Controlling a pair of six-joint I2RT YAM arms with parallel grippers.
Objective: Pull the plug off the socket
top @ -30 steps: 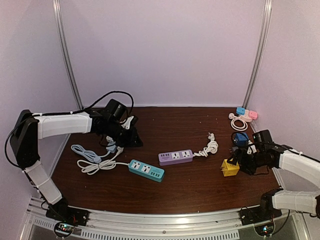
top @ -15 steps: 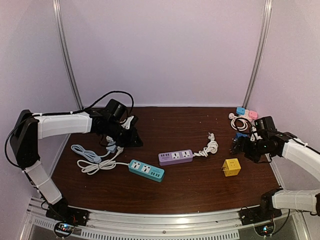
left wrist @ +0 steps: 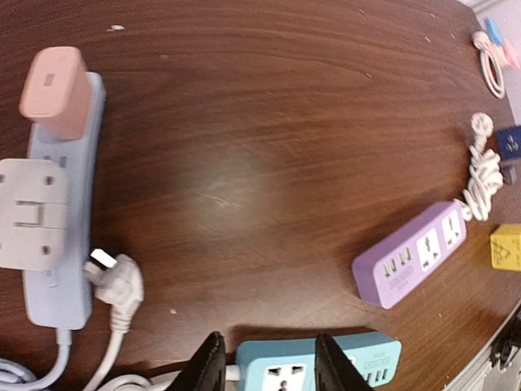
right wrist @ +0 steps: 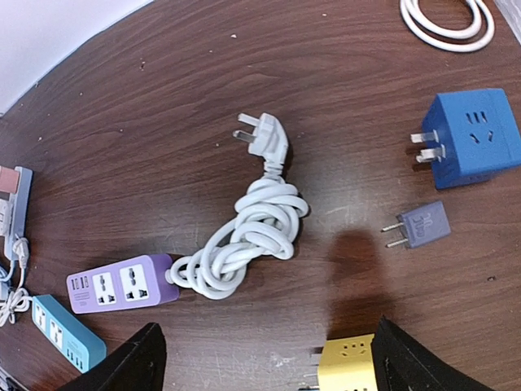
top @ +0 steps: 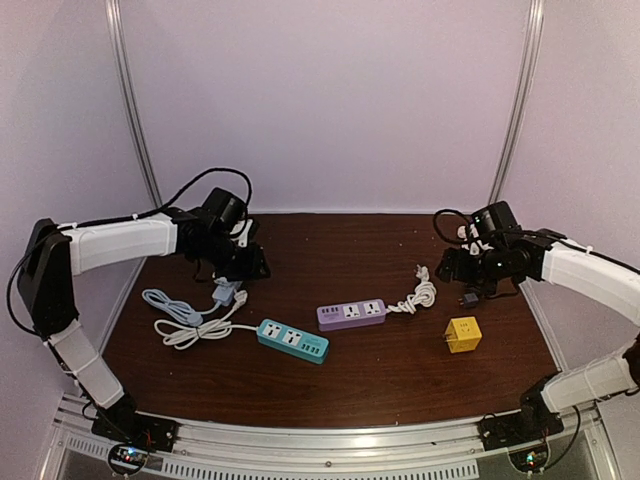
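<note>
Right side of the top view, the right gripper (top: pixel 450 268) hangs over the table (top: pixel 380 390) with its jaws spread wide and nothing between them; in its wrist view both black fingers (right wrist: pixel 134 362) sit far apart at the bottom corners. And there is the small grey plug (right wrist: pixel 423 224), lying loose on the wood in the right half of that view, prongs pointing left, in no socket at all. It rests between the blue cube adapter (right wrist: pixel 472 134) above it and the yellow socket cube (right wrist: pixel 346 362) at the bottom edge, touching neither. Left of centre, the purple power strip (right wrist: pixel 122 285) trails its coiled white cord (right wrist: pixel 248 236). Over on the left of the top view, the left gripper (top: pixel 252 266) hovers low, jaws parted and empty too. Its wrist view shows the teal power strip (left wrist: pixel 378 358) beyond the fingertips (left wrist: pixel 207 366). At the left edge of that view lies a pale blue strip (left wrist: pixel 57 293) with a pink adapter (left wrist: pixel 53 91) and a white adapter (left wrist: pixel 32 213) both seated in it, and a loose white plug (left wrist: pixel 114 281) just beside its lower end.
</note>
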